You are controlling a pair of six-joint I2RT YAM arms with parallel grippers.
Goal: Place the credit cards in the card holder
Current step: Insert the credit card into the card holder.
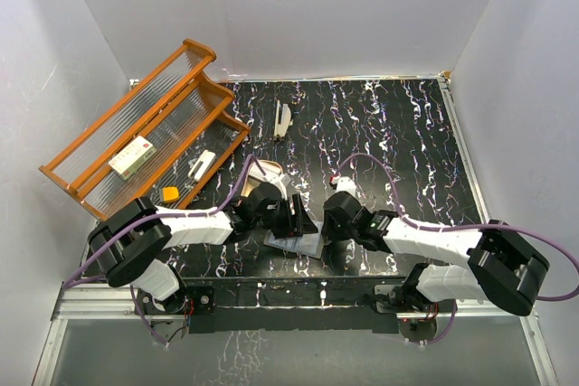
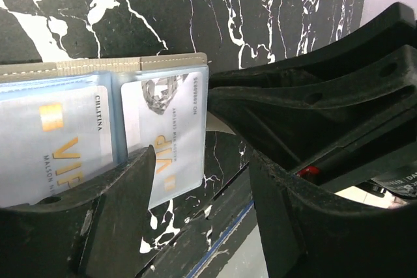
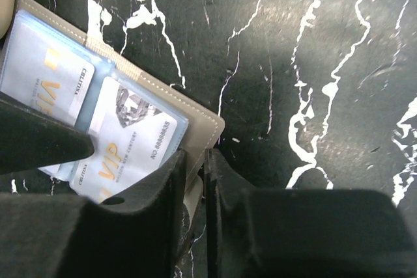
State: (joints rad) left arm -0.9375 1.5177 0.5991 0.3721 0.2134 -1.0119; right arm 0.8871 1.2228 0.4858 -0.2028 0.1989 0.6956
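Two credit cards (image 3: 130, 135) sleeved, R jaws pinch card holder (image 3: 205, 125) (L jaws apart)

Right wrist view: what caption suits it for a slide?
Right gripper pinches a corner of the open card holder; VIP credit cards sit inside.

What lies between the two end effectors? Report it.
The open card holder, credit cards in its sleeves, between left end effector and right end effector; clearest in the right wrist view.

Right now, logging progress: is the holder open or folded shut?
Open. The holder lies spread on the table, sleeves up, VIP cards showing inside.
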